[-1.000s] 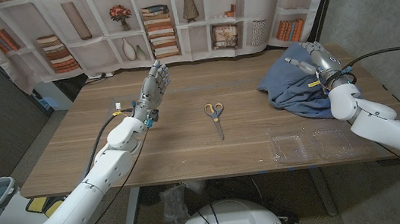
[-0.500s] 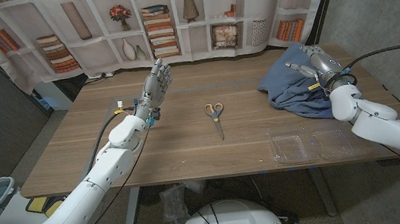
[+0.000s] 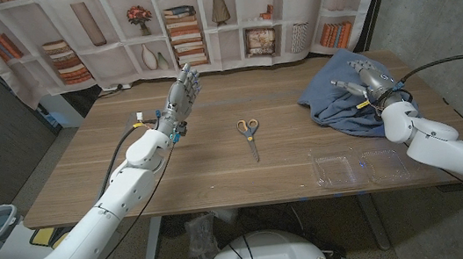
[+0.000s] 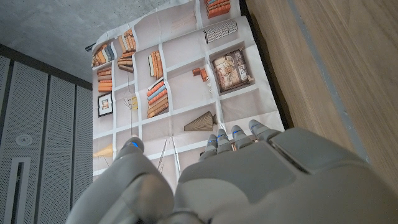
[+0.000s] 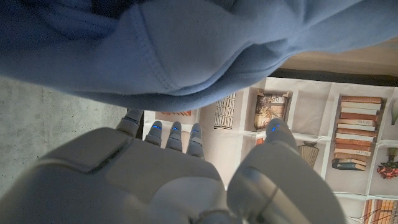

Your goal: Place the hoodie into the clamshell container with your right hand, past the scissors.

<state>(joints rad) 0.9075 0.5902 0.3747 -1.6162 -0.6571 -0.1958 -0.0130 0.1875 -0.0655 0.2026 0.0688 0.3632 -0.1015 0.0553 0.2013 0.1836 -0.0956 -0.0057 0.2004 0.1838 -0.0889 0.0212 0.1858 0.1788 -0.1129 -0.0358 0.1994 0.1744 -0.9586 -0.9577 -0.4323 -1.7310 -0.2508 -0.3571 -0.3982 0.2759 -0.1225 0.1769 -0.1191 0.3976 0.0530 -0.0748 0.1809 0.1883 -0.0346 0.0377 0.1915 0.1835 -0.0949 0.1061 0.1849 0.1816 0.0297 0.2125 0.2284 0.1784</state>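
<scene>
Hoodie: the blue hoodie lies crumpled at about 2 o'clock on the wooden table, near the far right corner; the right wrist view has its folds just beyond the fingertips.
Right hand: the right hand is over the hoodie's right side with fingers spread and reaching forward; it holds nothing that shows, and whether it touches the cloth I cannot tell.
Clamshell container: the clear clamshell container lies open at about 4 o'clock, near the front edge, on the near side of the hoodie.
Scissors: the scissors lie at the table's centre, well apart from both hoodie and container.
Left hand: the left hand is raised at about 11 o'clock, fingers straight and apart, empty.
Step in hand: judged as reaching to grasp.
Doing it well: sink the fingers into a thick bunch of folds rather than a loose edge, so the cloth lifts as one bundle; trailing sleeves could drag the light container.
</scene>
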